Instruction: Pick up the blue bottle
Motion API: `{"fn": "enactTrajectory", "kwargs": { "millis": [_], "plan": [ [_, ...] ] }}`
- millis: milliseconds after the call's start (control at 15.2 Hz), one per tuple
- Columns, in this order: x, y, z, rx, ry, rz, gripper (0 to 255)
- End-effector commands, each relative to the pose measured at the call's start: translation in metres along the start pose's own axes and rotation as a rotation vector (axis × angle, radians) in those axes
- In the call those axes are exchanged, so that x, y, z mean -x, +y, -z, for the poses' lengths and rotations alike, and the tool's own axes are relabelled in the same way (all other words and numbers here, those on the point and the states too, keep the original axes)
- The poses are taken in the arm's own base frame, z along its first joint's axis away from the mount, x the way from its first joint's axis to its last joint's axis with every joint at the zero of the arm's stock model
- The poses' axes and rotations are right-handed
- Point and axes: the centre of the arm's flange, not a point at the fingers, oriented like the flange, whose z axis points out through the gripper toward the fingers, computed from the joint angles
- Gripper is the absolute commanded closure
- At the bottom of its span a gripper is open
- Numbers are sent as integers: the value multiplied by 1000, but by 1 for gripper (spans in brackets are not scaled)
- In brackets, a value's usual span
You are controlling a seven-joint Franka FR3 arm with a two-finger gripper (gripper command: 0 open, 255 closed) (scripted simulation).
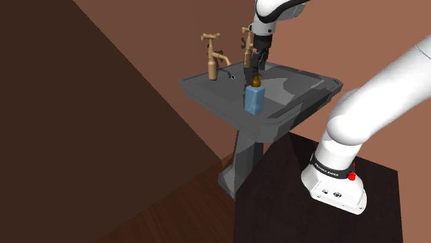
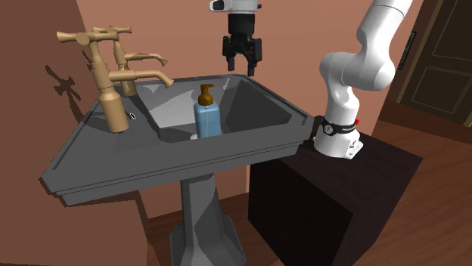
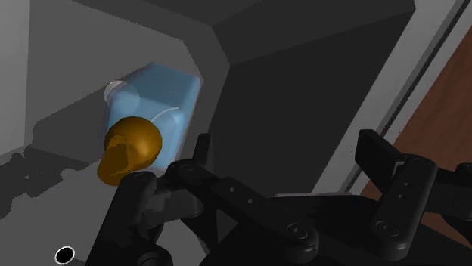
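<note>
Shoulder view, blue bottle (image 1: pixel 253 100): upright in the basin of a dark grey pedestal sink (image 1: pixel 207 93), with the brown pump top (image 1: pixel 255 81) uppermost.
Shoulder view, gripper (image 1: pixel 256 69): pointing down, lined up over the pump top and seemingly just above it.
Shoulder view, brass taps (image 1: pixel 213 58): two, on the sink's back ledge, one to the view's left of the gripper and one partly behind it.
Shoulder view, stand (image 1: pixel 324 207): dark box at lower right, beside the sink, carrying the white arm (image 1: pixel 387 90).
Second exterior view, bottle (image 2: pixel 206 119): standing in the basin near the inner wall closest to this camera, touched by nothing.
Second exterior view, gripper (image 2: pixel 242 66): fingers parted, hanging over the basin, higher than the bottle and toward the view's right of it, with a clear gap between.
Second exterior view, door (image 2: pixel 442 60): dark and panelled, at the right edge.
Wrist view, fingers (image 3: pixel 376 153): spread wide, holding nothing.
Wrist view, bottle (image 3: pixel 163 102): beyond and outside one finger, not between the two, with the pump top close to that finger.
Wrist view, hole (image 3: pixel 65 255): small and ringed, in the sink's grey surface.
</note>
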Motion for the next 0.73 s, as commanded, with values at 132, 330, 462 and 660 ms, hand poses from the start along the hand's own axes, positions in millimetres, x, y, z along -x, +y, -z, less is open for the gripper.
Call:
{"fn": "enactTrajectory", "kwargs": {
  "millis": [132,330,462,660],
  "plan": [
    [-20,47,-12,11,4,-1,0],
    [-32,82,-22,18,7,-2,0],
    [-40,106,-28,23,9,-3,0],
    [-50,133,-36,29,12,-4,0]
  ]
}}
